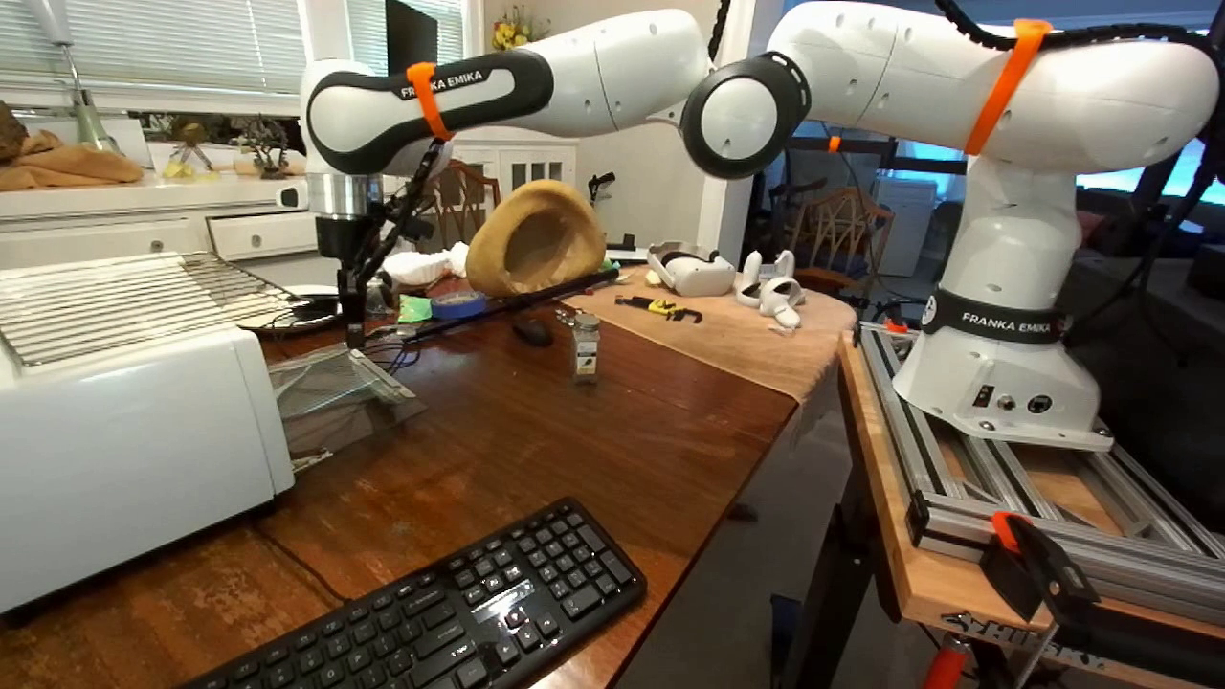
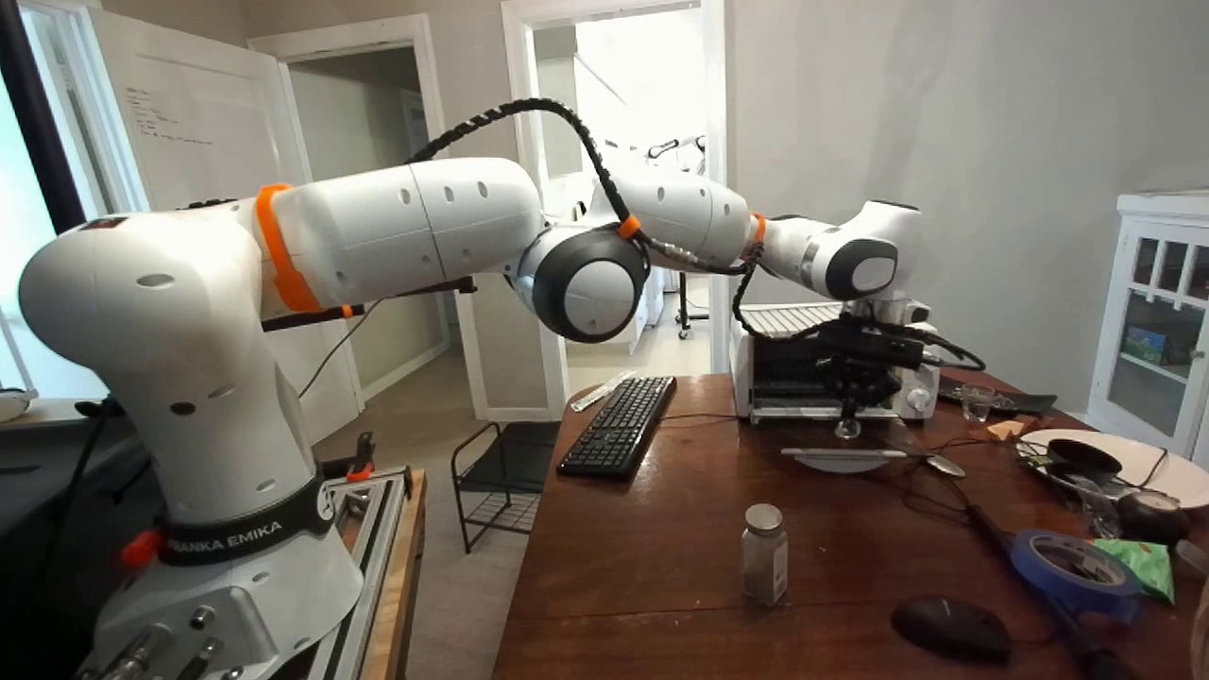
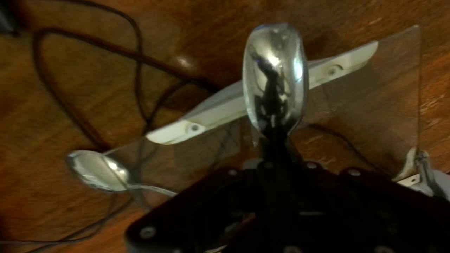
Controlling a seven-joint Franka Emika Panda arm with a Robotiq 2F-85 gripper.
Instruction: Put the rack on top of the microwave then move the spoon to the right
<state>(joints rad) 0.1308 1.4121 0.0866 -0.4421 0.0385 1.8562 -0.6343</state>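
While hand [image 1: 354,333] grips spoon [image 3: 275,77], black bowl [image 2: 1084,459] on plate [image 2: 1184,480], rack [image 1: 105,304] atop microwave [image 1: 134,450]

the white arm [image 1: 632,67] wears orange straps [image 1: 1005,91], ribbed black cable [image 2: 529,106], franka emika lettering [image 1: 1005,322] and a screw-dotted black tool [image 3: 276,144].

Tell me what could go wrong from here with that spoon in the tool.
Knock: the tool grips the spoon above the open glass door of the microwave, so a low sideways move might strike its white handle.
Snag: loose cords loop near the door and could catch on the tool or spoon.
Nudge: a second spoon lies by the door's side edge; lowering there might push it.
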